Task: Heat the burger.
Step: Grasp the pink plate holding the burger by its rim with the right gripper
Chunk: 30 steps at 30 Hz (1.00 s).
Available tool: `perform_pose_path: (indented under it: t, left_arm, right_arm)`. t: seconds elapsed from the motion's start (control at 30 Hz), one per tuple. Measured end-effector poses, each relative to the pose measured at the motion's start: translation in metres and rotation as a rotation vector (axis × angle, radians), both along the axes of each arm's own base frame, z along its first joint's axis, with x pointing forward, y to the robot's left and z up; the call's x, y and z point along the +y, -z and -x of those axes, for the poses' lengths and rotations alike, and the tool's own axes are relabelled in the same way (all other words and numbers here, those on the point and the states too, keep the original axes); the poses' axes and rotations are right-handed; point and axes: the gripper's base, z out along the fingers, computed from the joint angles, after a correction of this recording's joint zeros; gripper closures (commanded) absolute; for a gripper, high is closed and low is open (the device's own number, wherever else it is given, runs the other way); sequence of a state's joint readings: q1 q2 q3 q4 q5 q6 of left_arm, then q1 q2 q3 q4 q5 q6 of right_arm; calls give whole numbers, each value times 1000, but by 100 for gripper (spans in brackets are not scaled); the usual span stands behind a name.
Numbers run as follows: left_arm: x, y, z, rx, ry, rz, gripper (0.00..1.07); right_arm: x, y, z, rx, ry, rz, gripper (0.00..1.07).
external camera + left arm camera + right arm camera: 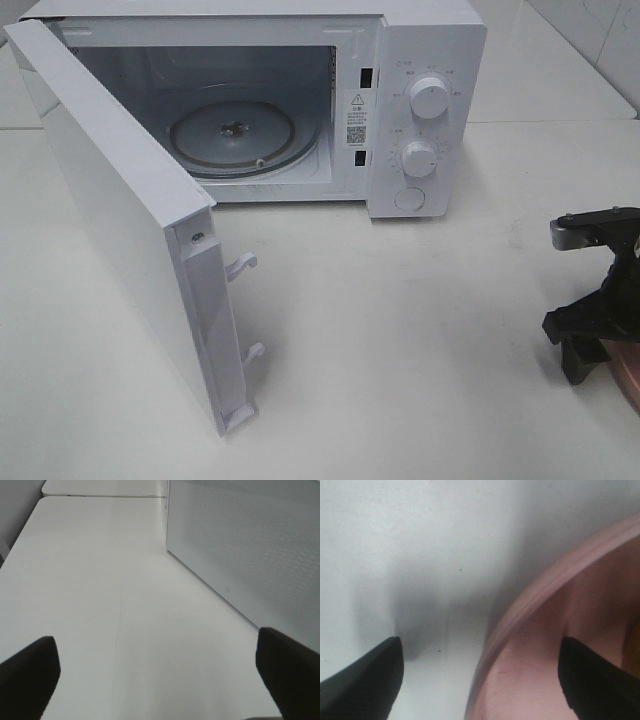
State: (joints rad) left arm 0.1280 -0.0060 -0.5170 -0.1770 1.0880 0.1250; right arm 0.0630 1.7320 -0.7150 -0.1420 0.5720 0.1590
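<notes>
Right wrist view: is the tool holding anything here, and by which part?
Nothing is held. The right tool is open, its fingers on either side of the rim of the pink plate, not closed on it.

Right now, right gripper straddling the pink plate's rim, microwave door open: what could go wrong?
1. The right gripper is open over the rim of the pink plate; a pinch on that edge may slip or tip the plate.
2. The microwave door juts out over the table; the carry to the turntable could clip its latch hooks.
3. The burger isn't clearly in view, so its seating is unconfirmed.
</notes>
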Motion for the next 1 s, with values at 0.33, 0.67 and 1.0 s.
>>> perform_pose_path:
  t: [0.33,0.67,1.0]
  left_arm:
    - [0,0,0,0,0,0,7]
    - [0,0,0,0,0,0,7]
    - [0,0,0,0,0,0,7]
  right_arm:
    - [0,0,0,-1,0,0,33]
    - [0,3,2,-18,10,-5,46]
    - [-3,6,8,-37,16,25,87]
